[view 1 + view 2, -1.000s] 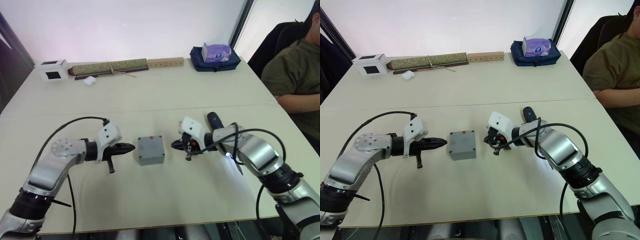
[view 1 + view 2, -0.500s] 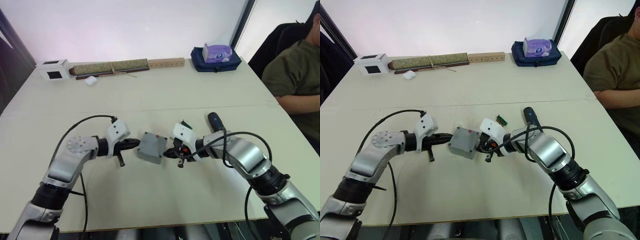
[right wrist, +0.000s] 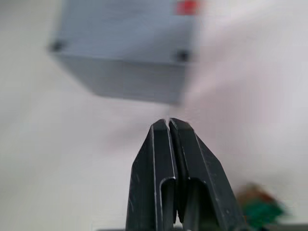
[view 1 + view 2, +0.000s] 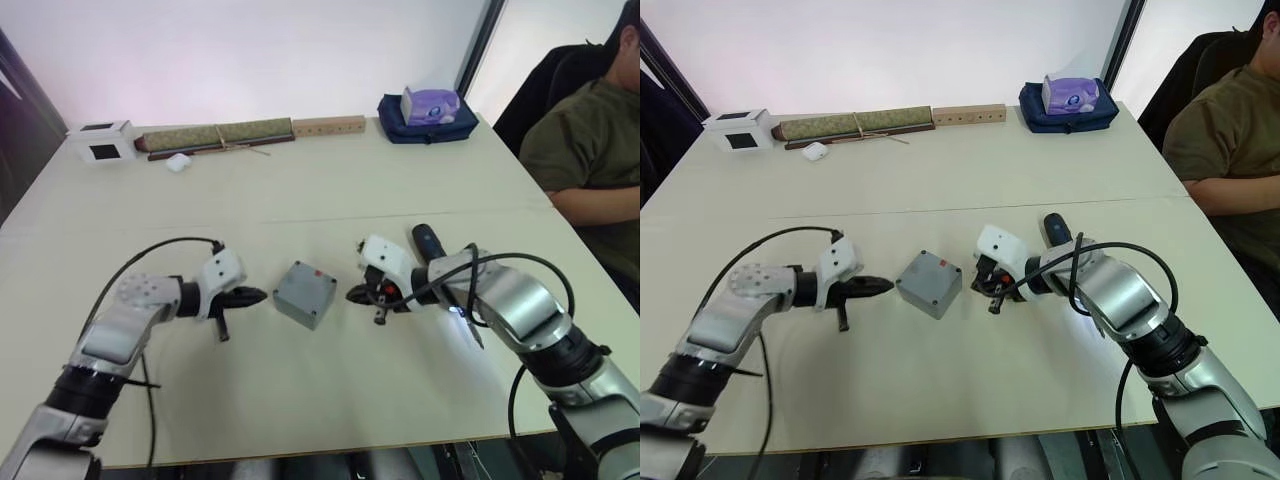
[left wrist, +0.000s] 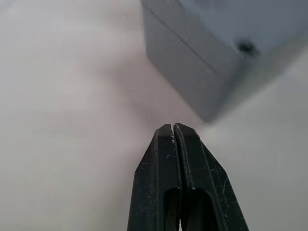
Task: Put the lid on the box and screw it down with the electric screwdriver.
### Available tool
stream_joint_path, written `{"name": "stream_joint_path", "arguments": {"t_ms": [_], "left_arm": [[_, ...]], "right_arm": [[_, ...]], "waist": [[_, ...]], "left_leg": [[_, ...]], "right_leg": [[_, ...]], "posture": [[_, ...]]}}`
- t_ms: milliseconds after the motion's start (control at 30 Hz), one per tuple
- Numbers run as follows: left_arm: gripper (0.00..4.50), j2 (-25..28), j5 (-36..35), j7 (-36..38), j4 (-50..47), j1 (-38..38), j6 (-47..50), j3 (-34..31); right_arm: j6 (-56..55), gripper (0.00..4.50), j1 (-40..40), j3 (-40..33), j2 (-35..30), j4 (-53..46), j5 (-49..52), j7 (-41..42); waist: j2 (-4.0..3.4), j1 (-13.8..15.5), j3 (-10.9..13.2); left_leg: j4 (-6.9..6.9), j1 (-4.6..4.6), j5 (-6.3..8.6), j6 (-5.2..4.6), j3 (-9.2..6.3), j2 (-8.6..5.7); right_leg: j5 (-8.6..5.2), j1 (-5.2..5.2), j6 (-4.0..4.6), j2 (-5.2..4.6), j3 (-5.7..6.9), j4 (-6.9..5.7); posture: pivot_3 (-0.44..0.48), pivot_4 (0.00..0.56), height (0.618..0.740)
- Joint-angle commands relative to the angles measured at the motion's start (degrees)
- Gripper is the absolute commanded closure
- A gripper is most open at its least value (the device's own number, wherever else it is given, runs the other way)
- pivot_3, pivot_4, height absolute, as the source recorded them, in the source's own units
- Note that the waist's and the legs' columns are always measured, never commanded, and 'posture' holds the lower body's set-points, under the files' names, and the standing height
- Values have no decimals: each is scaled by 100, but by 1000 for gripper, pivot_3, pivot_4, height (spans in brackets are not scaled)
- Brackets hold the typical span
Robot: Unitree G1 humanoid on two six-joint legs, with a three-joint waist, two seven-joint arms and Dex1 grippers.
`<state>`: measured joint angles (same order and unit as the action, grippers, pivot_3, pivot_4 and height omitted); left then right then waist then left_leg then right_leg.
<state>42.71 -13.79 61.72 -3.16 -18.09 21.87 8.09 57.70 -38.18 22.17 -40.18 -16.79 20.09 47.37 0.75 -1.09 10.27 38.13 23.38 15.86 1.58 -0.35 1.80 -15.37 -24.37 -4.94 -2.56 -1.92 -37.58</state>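
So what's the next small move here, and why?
Probably open the right gripper and reach for the dark blue pen-type electric screwdriver lying by that forearm. The flat grey lid already sits on the small grey square box, and that gripper is shut, empty.

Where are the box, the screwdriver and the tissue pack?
box [image 4: 304, 293]: left eye view, middle of its lidded top.
screwdriver [image 4: 429, 241]: left eye view, its dark rear end.
tissue pack [image 4: 1072, 92]: right eye view, its purple top.
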Motion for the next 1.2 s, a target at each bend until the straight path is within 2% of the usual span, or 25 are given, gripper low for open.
{"name": "stream_joint_path", "arguments": {"t_ms": [33,333,467,967,1200], "left_arm": [[4500,147,-339,256,-656,189,231,-105],[4500,-227,-239,-39,-737,27,382,77],[4500,-322,-177,-116,-587,-131,312,81],[4500,-360,-36,-120,-138,-452,69,69],[4500,-160,-170,18,-465,-223,214,-30]], "right_arm": [[-478,4471,-237,-118,208,406,-234,-50],[-1042,4471,-340,137,940,1149,-583,-17],[-1077,4471,-253,253,1054,1137,-641,109],[-565,4471,40,209,962,347,-536,306],[-691,4471,63,-26,911,271,-631,124]], "waist": [[1,6,0],[1,22,0],[1,20,0],[1,14,0],[1,12,0]], "left_leg": [[0,0,0,0,0,0],[2,1,0,0,0,-1],[2,0,0,0,0,-2],[2,-1,0,0,-1,-1],[2,-1,0,0,-2,-1]], "right_leg": [[0,0,0,0,0,-1],[0,1,0,-1,0,-2],[0,0,0,0,0,-4],[0,0,0,1,0,-9],[0,0,0,1,0,-10]], "posture": [[0,150,740],[0,150,740],[0,150,740],[0,150,740],[0,150,740]]}}
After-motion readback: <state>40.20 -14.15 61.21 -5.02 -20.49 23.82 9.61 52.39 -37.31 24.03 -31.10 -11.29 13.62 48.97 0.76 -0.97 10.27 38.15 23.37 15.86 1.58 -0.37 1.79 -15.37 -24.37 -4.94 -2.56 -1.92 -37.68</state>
